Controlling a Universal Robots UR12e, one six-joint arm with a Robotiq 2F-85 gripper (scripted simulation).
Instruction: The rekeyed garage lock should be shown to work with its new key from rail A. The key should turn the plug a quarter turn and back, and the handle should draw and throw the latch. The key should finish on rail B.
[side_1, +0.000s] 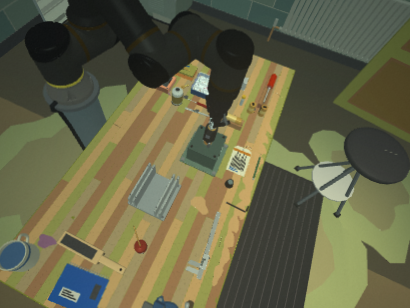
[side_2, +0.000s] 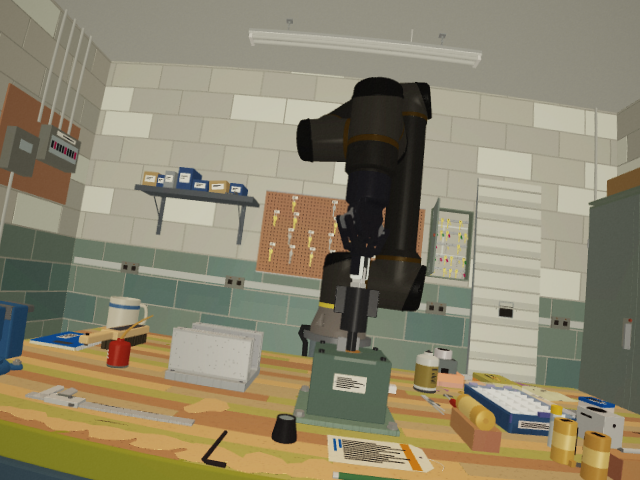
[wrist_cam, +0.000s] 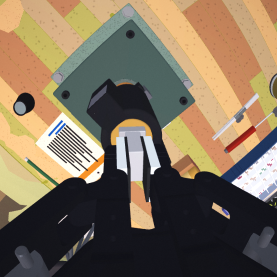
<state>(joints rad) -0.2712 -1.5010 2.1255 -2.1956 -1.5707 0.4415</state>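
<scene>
In the middle of the striped workbench stands the green lock block on its bolted base plate. A black handle rises from the top of the block, with a brass plug face at its upper end. A pale grey key stands upright in that plug, and its blade is hidden inside. My gripper hangs straight down over the handle and is closed around the key's head.
A blue parts tray lies to the right of the block, near a red-handled screwdriver. A printed card and a small black knob lie in front. A grey ribbed rail block sits to the left.
</scene>
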